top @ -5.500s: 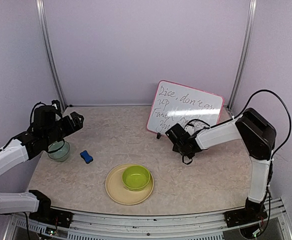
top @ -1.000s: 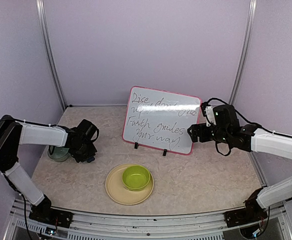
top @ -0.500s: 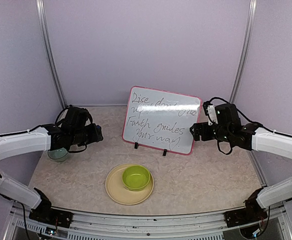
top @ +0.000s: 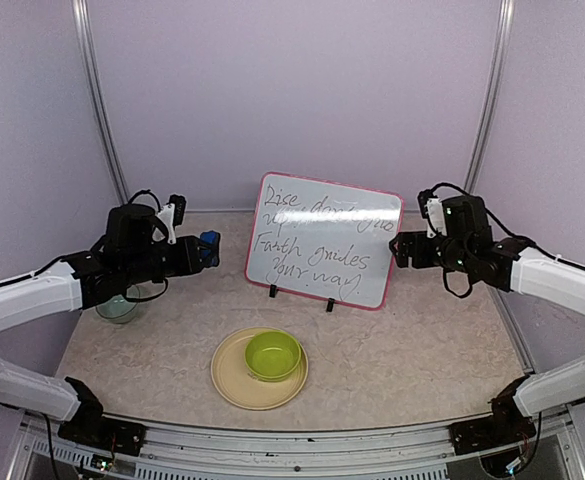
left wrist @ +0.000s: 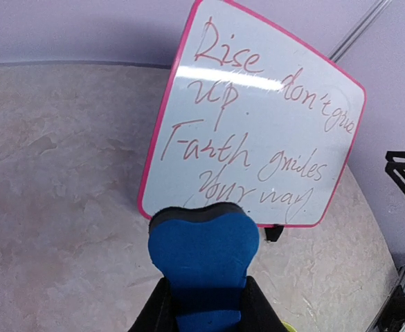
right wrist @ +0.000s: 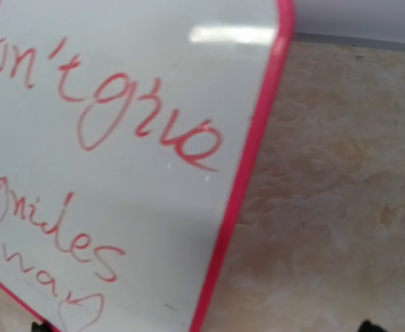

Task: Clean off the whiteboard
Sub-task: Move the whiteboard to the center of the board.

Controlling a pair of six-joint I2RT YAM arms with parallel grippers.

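Observation:
The whiteboard (top: 322, 240) stands upright on two black feet at the middle of the table, pink-framed and full of handwriting. My left gripper (top: 202, 252) is shut on a blue eraser (top: 210, 250) and hovers just left of the board's left edge. In the left wrist view the eraser (left wrist: 202, 249) sticks out past my black fingers (left wrist: 257, 308), its dark felt side toward the whiteboard (left wrist: 257, 104). My right gripper (top: 402, 250) stands open beside the board's right edge. The right wrist view shows that pink edge (right wrist: 247, 173) close up, apart from the jaws.
A cream plate (top: 234, 385) with a green bowl (top: 272, 355) lies in front of the board. A small clear bowl (top: 118, 306) sits under my left arm. Purple walls and metal posts close in the back and sides.
My left arm has risen from the table with the eraser and swung right toward the board's left edge. My right gripper has lifted beside the right edge. The board earlier stood at the back right.

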